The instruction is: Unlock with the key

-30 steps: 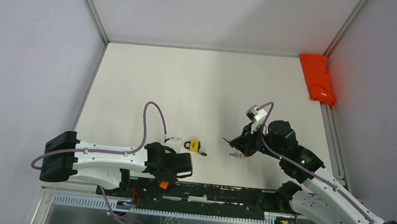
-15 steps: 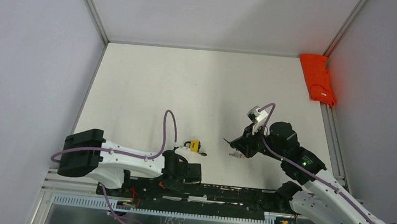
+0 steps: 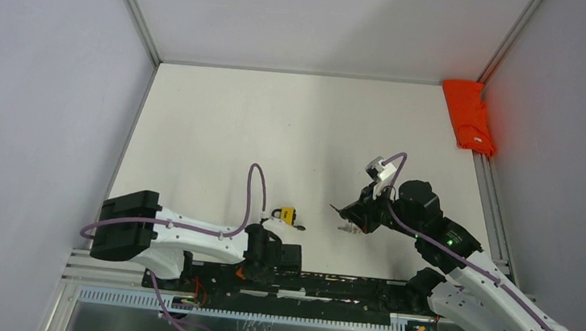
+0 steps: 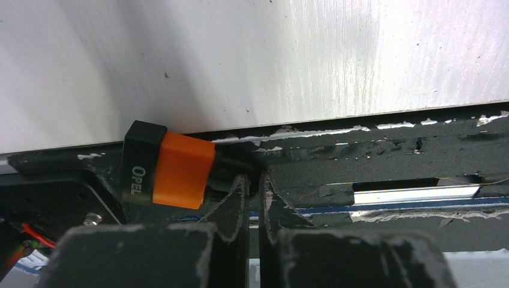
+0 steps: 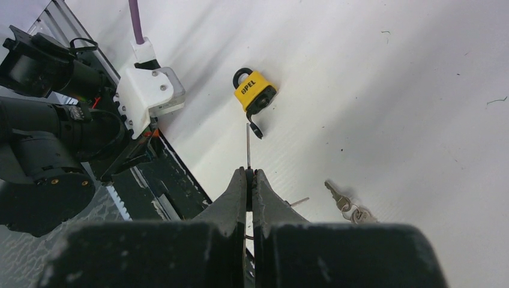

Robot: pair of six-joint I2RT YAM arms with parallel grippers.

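While pinched in the right gripper (image 5: 248,173), the key (image 5: 248,143) was pointed at the yellow padlock (image 5: 254,90) ahead — the left gripper (image 4: 253,181) was closed on the orange padlock's shackle.

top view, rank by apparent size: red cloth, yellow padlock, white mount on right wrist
1. red cloth
2. white mount and yellow padlock look alike; the mount is nearer the camera, so no ranking
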